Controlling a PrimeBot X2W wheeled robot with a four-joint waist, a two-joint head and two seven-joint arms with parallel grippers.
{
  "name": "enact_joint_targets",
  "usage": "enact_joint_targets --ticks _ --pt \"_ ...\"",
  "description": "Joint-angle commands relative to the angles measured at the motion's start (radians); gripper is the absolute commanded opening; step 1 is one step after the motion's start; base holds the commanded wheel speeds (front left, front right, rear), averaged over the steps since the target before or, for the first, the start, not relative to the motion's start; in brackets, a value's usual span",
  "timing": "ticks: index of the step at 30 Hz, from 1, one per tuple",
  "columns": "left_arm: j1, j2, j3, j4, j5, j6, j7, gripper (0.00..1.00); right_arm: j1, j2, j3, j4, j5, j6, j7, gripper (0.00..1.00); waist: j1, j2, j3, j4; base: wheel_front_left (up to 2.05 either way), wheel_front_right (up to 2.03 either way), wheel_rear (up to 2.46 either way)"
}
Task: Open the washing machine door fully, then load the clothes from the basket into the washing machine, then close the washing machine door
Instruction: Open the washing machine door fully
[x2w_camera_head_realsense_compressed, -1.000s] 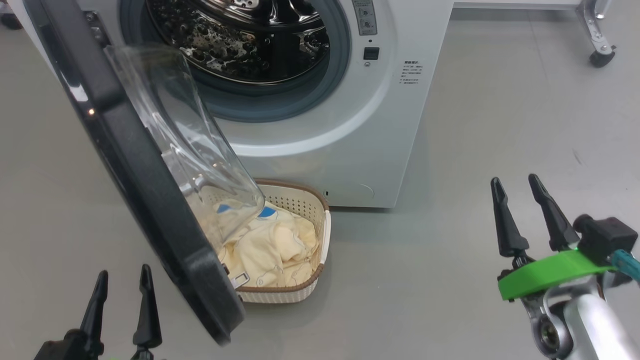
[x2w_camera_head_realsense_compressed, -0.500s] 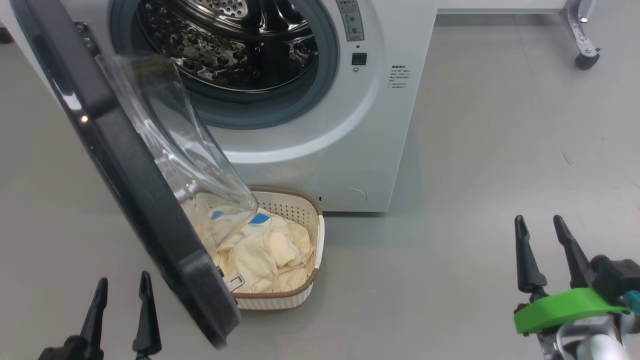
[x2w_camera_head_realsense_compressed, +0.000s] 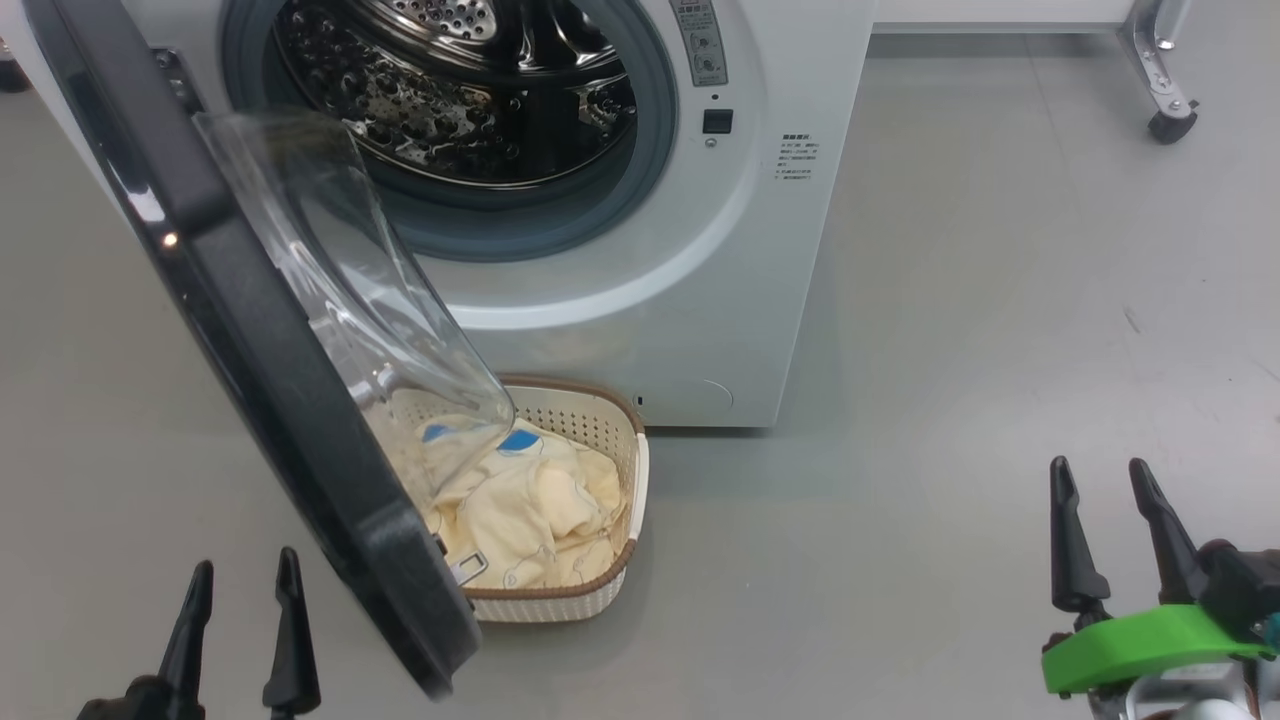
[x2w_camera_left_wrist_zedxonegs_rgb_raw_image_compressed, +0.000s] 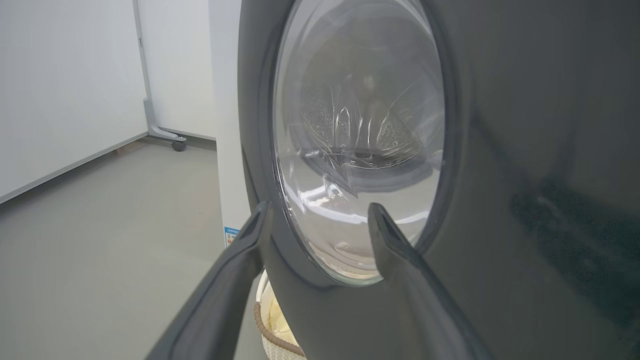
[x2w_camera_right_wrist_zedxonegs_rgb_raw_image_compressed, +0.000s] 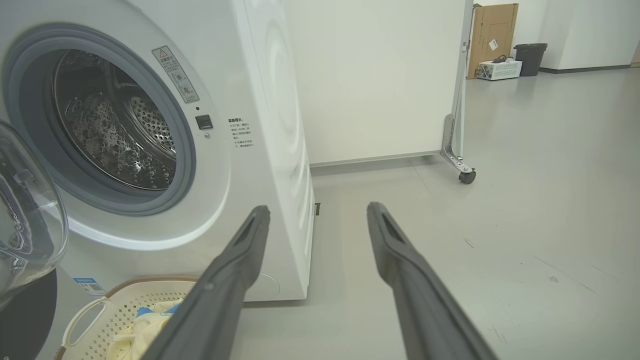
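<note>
Holding the left gripper (x2w_camera_head_realsense_compressed: 246, 558) low at the lower left of the head view — two dark fingers (x2w_camera_head_realsense_compressed: 290, 640) pointing up, spread apart, gripping nothing. Holding the right gripper (x2w_camera_head_realsense_compressed: 1098, 462) low at the lower right — fingers likewise parted and empty, tips leaning slightly left.

The basket (x2w_camera_head_realsense_compressed: 600, 592) sits on the floor (x2w_camera_head_realsense_compressed: 950, 400) just before the machine (x2w_camera_head_realsense_compressed: 700, 300), with the clothes (x2w_camera_head_realsense_compressed: 540, 510) in it. The door (x2w_camera_head_realsense_compressed: 250, 380) stands out over the basket's left part. The left tool (x2w_camera_head_realsense_compressed: 246, 558) is left of the door, the right tool (x2w_camera_head_realsense_compressed: 1098, 465) well right of the basket.
</note>
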Motion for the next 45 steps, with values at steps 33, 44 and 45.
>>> enact_joint_targets --ticks 33,44,45 --pt "-0.185 0.011 0.167 -0.362 0.038 0.002 -0.01 0.0 0.008 -0.007 0.015 -0.021 0.016 0.002 -0.009 1.0 0.0 -0.0001 -0.031 0.085 0.0 0.0 0.0" --pt "-0.35 0.056 0.017 -0.677 0.069 0.003 0.196 0.0 0.032 -0.007 0.017 0.005 0.032 0.002 -0.009 1.0 0.0 -0.0001 -0.038 0.119 0.0 0.0 0.0" --pt "-0.371 0.06 -0.005 -0.694 0.069 0.003 0.218 0.0 0.035 -0.007 0.016 0.007 0.034 0.002 -0.009 1.0 0.0 -0.0001 -0.038 0.124 0.0 0.0 0.0"
